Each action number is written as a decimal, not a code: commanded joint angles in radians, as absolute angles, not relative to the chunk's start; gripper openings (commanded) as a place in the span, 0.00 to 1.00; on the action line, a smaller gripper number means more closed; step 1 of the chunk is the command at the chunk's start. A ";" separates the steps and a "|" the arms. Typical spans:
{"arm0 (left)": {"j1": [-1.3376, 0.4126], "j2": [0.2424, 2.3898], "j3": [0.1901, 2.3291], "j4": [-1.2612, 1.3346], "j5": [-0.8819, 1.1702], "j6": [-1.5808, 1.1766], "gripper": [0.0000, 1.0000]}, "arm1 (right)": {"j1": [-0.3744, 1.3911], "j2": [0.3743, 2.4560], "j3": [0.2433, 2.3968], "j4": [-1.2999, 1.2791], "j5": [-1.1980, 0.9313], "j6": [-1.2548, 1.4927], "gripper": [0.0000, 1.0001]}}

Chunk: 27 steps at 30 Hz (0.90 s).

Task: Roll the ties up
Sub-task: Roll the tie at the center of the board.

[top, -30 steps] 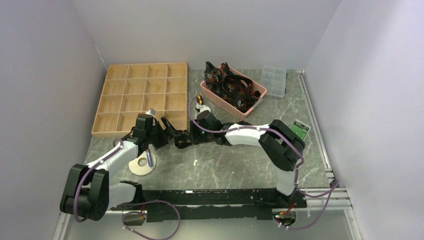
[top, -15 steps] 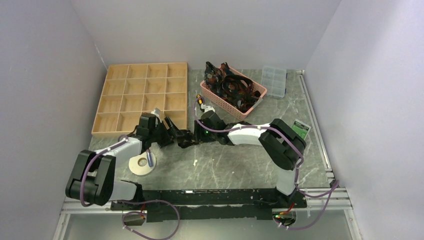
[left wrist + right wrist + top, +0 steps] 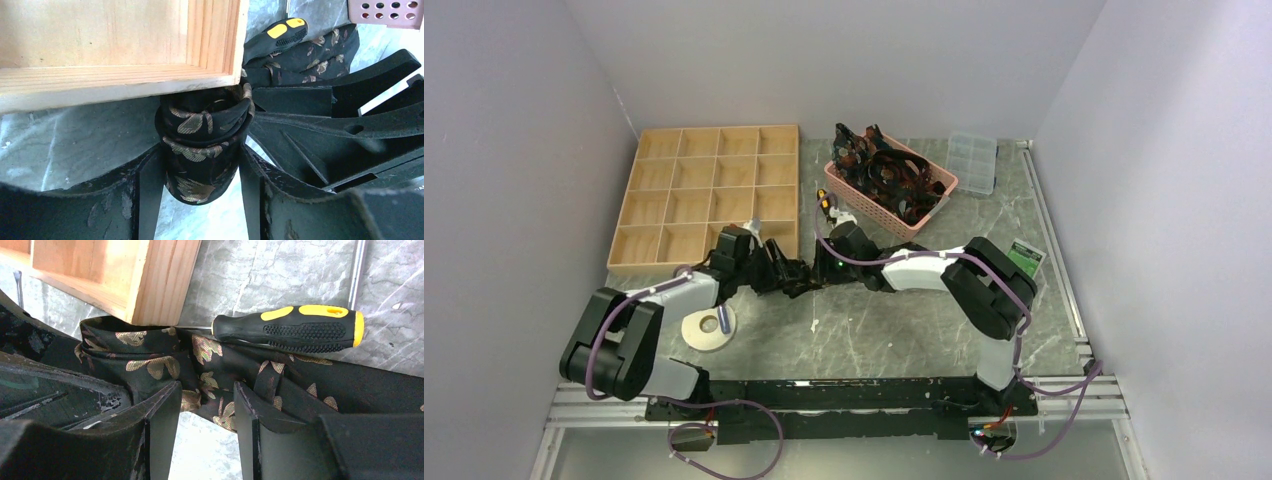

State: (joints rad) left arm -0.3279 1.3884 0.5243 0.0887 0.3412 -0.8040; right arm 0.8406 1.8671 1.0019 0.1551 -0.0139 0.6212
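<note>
A black tie with tan-gold leaf patterns (image 3: pixel 200 145) is wound into a roll at the near corner of the wooden tray (image 3: pixel 120 45). My left gripper (image 3: pixel 200 180) is shut on this roll, one finger on each side. The tie's loose length (image 3: pixel 300 385) runs right under a screwdriver (image 3: pixel 290 327). My right gripper (image 3: pixel 205 410) is part open over flat fabric of the tie beside the roll. In the top view both grippers, left (image 3: pixel 776 272) and right (image 3: pixel 812 274), meet over the tie (image 3: pixel 795 284). More ties (image 3: pixel 894 175) are piled in a pink basket (image 3: pixel 939 190).
The wooden compartment tray (image 3: pixel 709 195) lies at the back left, its corner touching the roll. A yellow-and-black screwdriver (image 3: pixel 824 199) lies by the basket. A tape roll (image 3: pixel 707 328) sits under the left arm. A clear plastic box (image 3: pixel 973 160) and a green card (image 3: pixel 1026 257) lie right.
My left arm has swung to the right and its gripper has moved closer to the tray corner and the right gripper. The right arm has barely shifted.
</note>
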 commanded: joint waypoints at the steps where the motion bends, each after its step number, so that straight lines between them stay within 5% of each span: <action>1: -0.347 1.353 0.578 0.047 0.287 -0.794 0.59 | 0.837 1.856 0.962 0.172 -0.020 0.634 0.49; 6: -0.348 1.201 0.613 -0.171 0.130 -0.785 0.75 | 0.837 1.799 0.976 0.143 -0.011 0.622 0.52; 10: -0.367 1.041 0.630 -0.357 0.045 -0.739 0.73 | 0.837 1.770 0.986 0.129 -0.018 0.627 0.54; 15: -0.481 0.960 0.579 -0.427 0.033 -0.761 0.56 | 0.836 1.707 0.987 0.102 -0.009 0.644 0.58; 23: -0.665 1.090 0.555 -0.346 0.005 -0.828 0.04 | 0.824 1.547 0.913 0.064 0.042 0.649 0.59; 27: -0.673 1.198 0.592 -0.369 -0.056 -0.812 0.03 | 0.809 1.516 0.877 0.057 0.042 0.649 0.58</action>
State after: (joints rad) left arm -0.6659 1.1267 0.5449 -0.3637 0.0265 -0.8143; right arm 0.8261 1.5497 0.9123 0.0742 0.0128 0.6460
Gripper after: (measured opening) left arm 0.037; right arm 0.588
